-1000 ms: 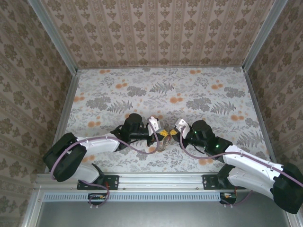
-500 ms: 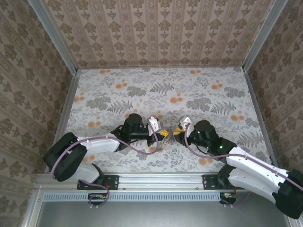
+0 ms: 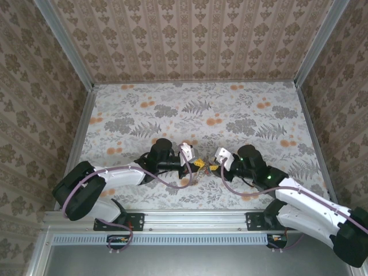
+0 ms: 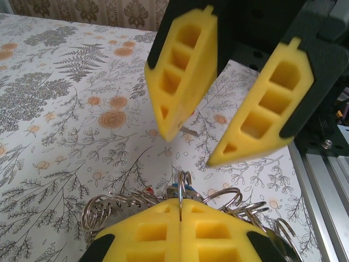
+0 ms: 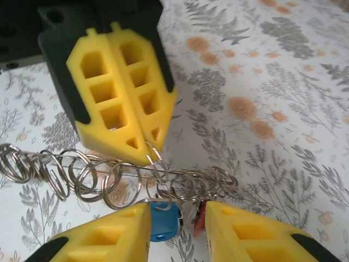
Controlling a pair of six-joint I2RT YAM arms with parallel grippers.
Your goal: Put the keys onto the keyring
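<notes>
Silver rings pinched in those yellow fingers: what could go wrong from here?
The left gripper pinches just one thin loop of the tangled silver rings at its very tips, so a tug might slip it free. The right gripper stands open with the blue key head and red key head both between its fingers; closing could catch both, or snag a wire loop instead.

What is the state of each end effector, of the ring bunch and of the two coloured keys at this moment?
Left end effector: shut, pinching one wire ring.
Right end effector: open, jaws apart.
Ring bunch: strung out in a chain, held by one ring.
Blue key: in the open gap of the right end effector.
Red key: beside the blue key, in the same gap.
</notes>
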